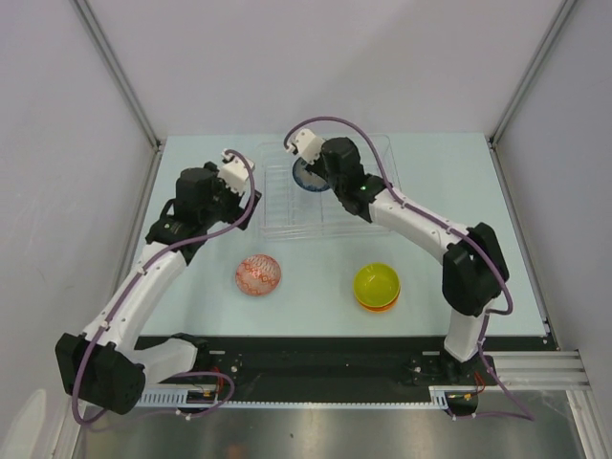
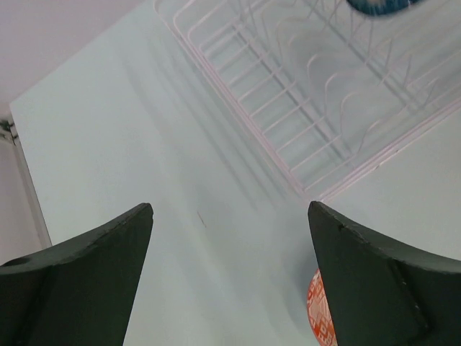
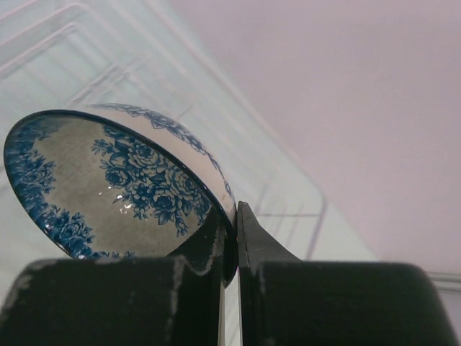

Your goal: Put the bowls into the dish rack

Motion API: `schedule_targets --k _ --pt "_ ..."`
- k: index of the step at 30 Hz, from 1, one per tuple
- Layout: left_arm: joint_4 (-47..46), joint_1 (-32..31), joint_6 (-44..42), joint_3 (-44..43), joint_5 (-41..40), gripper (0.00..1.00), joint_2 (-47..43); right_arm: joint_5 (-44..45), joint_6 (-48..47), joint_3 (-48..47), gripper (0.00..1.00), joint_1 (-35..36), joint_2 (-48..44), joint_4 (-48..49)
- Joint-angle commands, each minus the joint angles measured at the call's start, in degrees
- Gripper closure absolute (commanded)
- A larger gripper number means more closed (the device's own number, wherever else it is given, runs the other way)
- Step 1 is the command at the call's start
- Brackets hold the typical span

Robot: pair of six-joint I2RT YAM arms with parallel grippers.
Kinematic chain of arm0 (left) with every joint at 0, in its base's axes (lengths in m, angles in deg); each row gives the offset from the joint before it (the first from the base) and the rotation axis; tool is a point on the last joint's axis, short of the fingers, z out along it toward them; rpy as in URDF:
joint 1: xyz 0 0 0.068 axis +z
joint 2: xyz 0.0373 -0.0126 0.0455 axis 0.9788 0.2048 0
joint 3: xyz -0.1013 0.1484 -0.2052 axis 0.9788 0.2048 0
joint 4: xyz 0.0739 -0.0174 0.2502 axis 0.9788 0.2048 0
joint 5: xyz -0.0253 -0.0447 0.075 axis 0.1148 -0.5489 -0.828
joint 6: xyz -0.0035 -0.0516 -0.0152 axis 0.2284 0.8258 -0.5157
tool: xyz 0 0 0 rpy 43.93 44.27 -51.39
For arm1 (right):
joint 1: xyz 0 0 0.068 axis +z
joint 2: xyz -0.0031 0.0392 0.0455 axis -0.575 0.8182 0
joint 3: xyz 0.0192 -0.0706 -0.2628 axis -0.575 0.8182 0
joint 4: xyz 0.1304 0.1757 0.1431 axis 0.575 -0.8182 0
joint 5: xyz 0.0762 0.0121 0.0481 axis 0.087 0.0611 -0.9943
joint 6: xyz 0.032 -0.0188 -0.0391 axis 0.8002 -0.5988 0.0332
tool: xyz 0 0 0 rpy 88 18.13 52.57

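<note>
right tool (image 3: 232,229): blue bowl (image 3: 108,180) pinched, likely over rack (image 1: 287,222) | left tool (image 2: 230,209): spread

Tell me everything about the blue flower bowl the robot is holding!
The blue flower bowl is small, round and shiny, and it looks like glazed ceramic. The inside is pale with blue roses and a dark blue band along the rim. The outside is white with more blue flowers. It is tipped up on its side, not flat. The right tool pinches its rim, one finger inside and one outside. It is over the far part of the clear dish rack. I cannot tell whether it touches the rack.
</note>
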Motion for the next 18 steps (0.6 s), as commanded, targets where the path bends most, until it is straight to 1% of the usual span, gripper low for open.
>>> schedule_targets --k 1,2,3,5,6,7,9,13,18 --pt "0.1 1.8 -2.4 4.3 -0.4 0.06 -4.1 10.3 -15.7 -0.1 1.0 0.6 5.1 25.0" --pt "0.1 2.0 -2.4 5.1 -0.7 0.06 -4.6 11.6 -20.5 -0.2 1.0 0.6 6.4 27.9" --pt "0.1 2.1 -2.4 6.3 -0.6 0.06 -4.9 12.3 -22.7 -0.2 1.0 0.7 8.9 33.7" --pt "0.5 2.3 -2.5 7.2 -0.4 0.06 -5.8 13.6 -27.7 -1.0 1.0 0.7 11.9 39.8" --pt "0.5 2.4 -2.6 7.8 -0.4 0.06 -6.0 13.8 -31.9 -1.6 1.0 0.7 13.3 45.6" --pt "0.9 2.5 -2.7 7.9 -0.4 0.06 -6.2 14.1 -33.5 -2.3 1.0 0.6 16.6 48.1" --pt "1.1 2.7 -2.7 7.8 -0.7 0.06 -6.3 13.7 -37.3 -4.6 1.0 0.4 19.2 53.3" --pt "1.8 2.8 -2.2 7.2 0.1 0.07 -6.1 13.0 -42.5 -9.5 1.0 0.2 26.5 60.8" --pt "1.4 3.0 -2.4 7.8 0.3 0.07 -5.8 12.2 -43.7 -13.4 1.0 -0.1 29.4 63.9"
